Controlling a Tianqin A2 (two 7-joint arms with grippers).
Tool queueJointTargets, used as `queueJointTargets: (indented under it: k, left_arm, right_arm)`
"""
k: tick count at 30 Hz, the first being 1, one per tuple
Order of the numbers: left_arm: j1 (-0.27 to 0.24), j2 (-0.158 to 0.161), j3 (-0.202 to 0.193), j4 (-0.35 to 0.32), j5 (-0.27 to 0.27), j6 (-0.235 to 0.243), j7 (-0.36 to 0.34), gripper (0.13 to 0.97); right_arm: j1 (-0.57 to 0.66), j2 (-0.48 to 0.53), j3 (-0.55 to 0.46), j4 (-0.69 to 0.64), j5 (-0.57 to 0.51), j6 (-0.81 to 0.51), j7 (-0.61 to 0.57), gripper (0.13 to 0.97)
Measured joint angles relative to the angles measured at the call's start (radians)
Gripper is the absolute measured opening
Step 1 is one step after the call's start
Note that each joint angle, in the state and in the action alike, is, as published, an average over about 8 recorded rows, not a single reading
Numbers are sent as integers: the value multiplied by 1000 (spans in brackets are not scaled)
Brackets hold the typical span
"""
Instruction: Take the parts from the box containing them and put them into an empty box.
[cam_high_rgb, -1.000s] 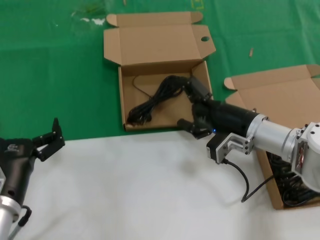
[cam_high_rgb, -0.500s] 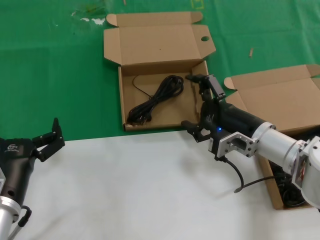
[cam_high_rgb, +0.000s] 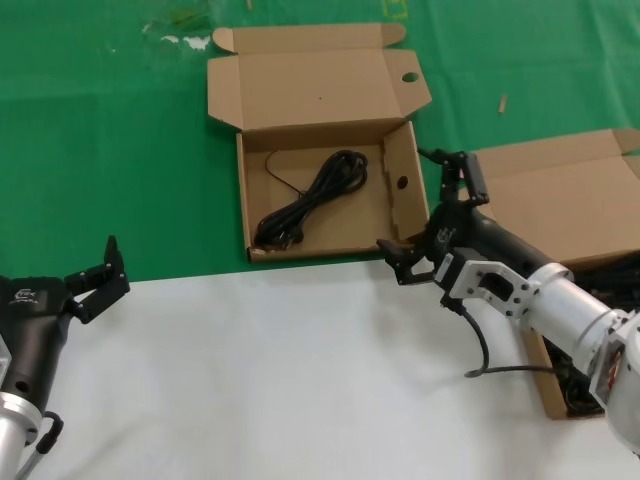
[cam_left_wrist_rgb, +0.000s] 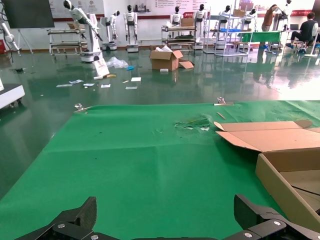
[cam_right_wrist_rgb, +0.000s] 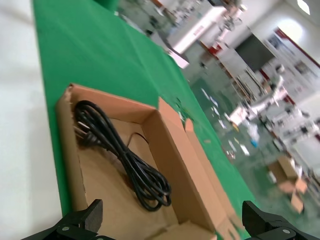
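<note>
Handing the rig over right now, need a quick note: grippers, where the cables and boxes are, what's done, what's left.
Right gripper: open, empty, just outside the right wall of the holed-tab box, between the two boxes.
Left gripper: open, empty, parked at the near left over the white cloth's edge.
Done: one cable bundle lies on the floor of the holed-tab box.
Left: more cables sit in the right-hand box, mostly hidden behind the right arm; the count cannot be told. Probably go back there for the next bundle.
</note>
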Motion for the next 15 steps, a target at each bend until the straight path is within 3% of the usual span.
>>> queueJointTargets:
  k: [15]
  left_arm:
    - [0, 0, 0, 0, 0, 0, 0, 966]
  right_arm:
    - [-125, -3, 34, 133, 14, 159, 310, 966]
